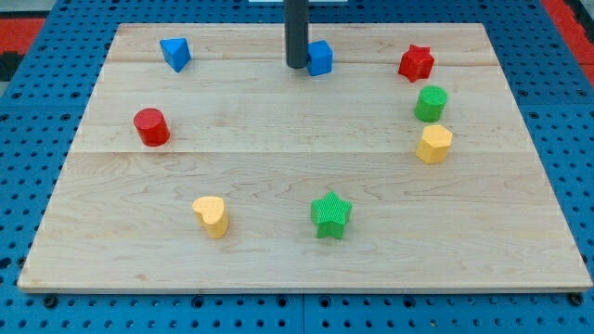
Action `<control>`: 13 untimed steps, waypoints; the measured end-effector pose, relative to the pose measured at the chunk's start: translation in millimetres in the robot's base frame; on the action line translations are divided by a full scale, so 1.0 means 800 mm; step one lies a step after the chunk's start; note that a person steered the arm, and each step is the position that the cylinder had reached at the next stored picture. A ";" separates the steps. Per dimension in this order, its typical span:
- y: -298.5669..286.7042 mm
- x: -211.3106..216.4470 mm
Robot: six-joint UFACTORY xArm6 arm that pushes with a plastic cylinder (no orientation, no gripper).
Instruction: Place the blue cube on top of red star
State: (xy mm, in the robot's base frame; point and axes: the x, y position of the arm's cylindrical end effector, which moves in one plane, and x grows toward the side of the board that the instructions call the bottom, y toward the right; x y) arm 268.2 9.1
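Note:
The blue cube point(320, 57) sits near the view's top, just right of centre. The red star point(416, 63) lies to its right, near the top right of the wooden board point(297, 250), with a clear gap between them. My tip point(296, 66) stands right against the blue cube's left side; the dark rod rises from it out of the view's top.
A second blue block point(174, 53) is at the top left. A red cylinder point(150, 127) is at the left. A green cylinder point(431, 103) and a yellow block point(433, 144) sit below the red star. A yellow heart point(212, 216) and a green star point(330, 214) lie near the bottom.

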 end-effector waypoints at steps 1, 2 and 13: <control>0.038 -0.023; 0.046 -0.026; 0.126 -0.066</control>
State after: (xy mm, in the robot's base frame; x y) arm 215.7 110.0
